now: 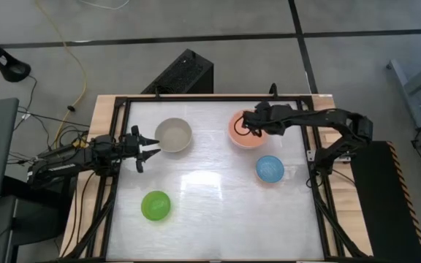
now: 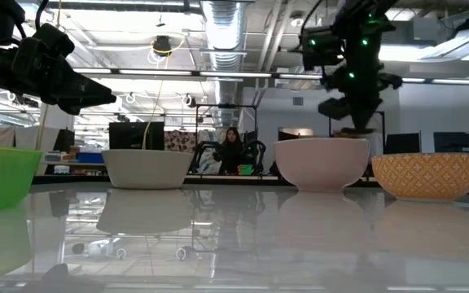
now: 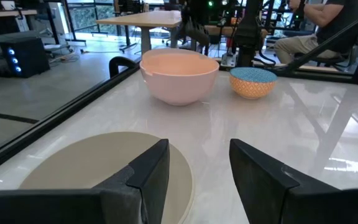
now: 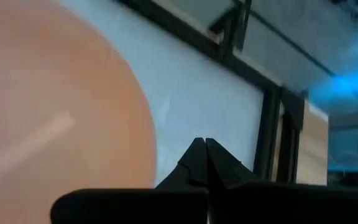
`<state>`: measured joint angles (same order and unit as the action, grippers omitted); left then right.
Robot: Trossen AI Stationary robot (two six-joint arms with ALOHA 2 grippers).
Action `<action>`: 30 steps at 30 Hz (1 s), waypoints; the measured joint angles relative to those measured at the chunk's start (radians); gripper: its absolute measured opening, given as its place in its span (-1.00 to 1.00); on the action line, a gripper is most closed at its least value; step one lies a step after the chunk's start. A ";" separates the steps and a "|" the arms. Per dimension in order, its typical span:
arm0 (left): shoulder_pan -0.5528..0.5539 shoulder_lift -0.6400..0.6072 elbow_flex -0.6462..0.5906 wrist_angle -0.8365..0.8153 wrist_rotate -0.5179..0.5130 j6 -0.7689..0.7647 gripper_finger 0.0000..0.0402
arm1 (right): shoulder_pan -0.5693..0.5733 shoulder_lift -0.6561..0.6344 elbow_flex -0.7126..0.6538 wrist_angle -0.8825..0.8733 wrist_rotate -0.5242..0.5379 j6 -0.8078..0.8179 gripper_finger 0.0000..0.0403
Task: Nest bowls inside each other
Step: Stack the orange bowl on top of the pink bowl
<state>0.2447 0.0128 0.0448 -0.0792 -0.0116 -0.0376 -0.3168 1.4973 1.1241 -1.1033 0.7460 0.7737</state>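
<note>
The salmon-pink bowl [image 1: 248, 133] stands upright on its base at the far right of the white table; the left wrist view also shows this bowl [image 3: 179, 78]. My right gripper [image 1: 241, 126] hangs shut just above its rim, slanting down, with nothing between its fingers [image 4: 205, 149]. Nearer on the right stands the blue bowl [image 1: 270, 169], patterned orange outside [image 2: 426, 175]. The grey-beige bowl [image 1: 174, 135] sits far left and the green bowl [image 1: 156, 205] near left. My left gripper [image 3: 197, 162] waits open and level beside the grey-beige bowl's left rim [image 3: 104, 165].
A black frame [image 1: 320, 190] runs along the table's edges. The table's middle and near right stretch [image 1: 225, 212] is bare white surface. A person [image 2: 231, 150] sits in the room far behind the table.
</note>
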 joint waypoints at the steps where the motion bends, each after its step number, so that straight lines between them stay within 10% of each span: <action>1: 0.000 0.000 0.000 0.000 0.000 0.000 -0.22 | -0.001 0.000 0.013 0.023 0.004 -0.020 -0.99; 19: 0.000 0.000 0.000 0.000 0.000 0.000 -0.22 | -0.052 0.179 0.012 0.374 0.066 -0.155 -0.99; 30: 0.000 0.000 0.000 0.000 0.000 0.000 -0.22 | 0.015 0.036 0.014 0.375 -0.026 -0.166 -0.99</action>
<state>0.2447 0.0131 0.0448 -0.0792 -0.0120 -0.0376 -0.3015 1.5336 1.1378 -0.7284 0.7198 0.6073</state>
